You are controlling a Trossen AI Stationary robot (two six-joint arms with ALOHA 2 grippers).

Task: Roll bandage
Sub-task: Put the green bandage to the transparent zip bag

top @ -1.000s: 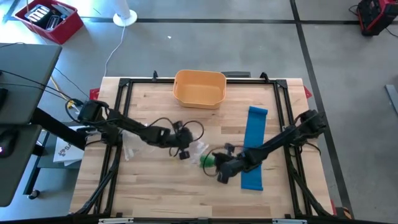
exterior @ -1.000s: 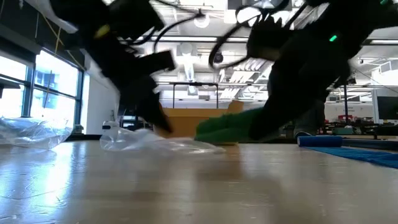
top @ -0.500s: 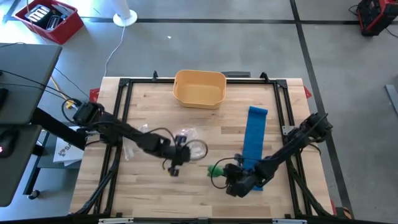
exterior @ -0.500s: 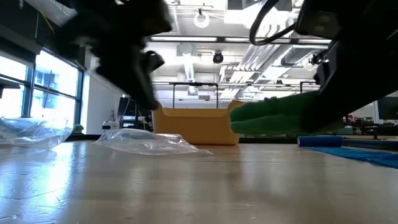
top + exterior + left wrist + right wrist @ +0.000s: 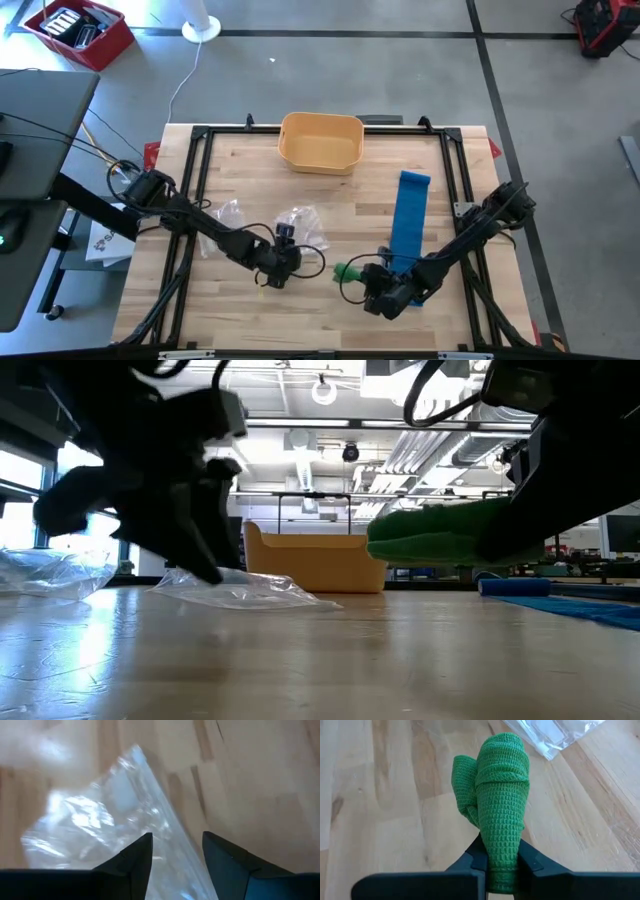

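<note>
A green knitted bandage (image 5: 497,785), partly rolled, sticks out from my shut right gripper (image 5: 501,852), near the table's front, right of the middle (image 5: 366,281). In the low view the bandage (image 5: 440,535) hangs above the wood. My left gripper (image 5: 175,840) stands open at the table's middle front (image 5: 295,262), with a corner of a clear plastic bag (image 5: 105,815) showing past its fingers. That bag (image 5: 302,222) lies flat on the table. My right gripper pinches the green bandage by one end (image 5: 501,865) between its two fingers. The fingers slant down toward the table's left, and the bandage runs on beyond them along their line. It is lifted clear of the table. Whether my left gripper touches the clear bag, I cannot tell.
A flat blue strip (image 5: 408,225) lies on the right half, reaching under my right arm. A yellow bin (image 5: 321,141) stands at the far edge. A second clear bag (image 5: 225,215) lies at the left, beside my left arm. Black frame rails run along the table's sides.
My right gripper has carried the green bandage away from the clear bag toward the table's near right and lifted it clear, then kept still. My left gripper has gone toward the near edge and rolled. The clear bag has slid a little toward the far left and lies flat.
</note>
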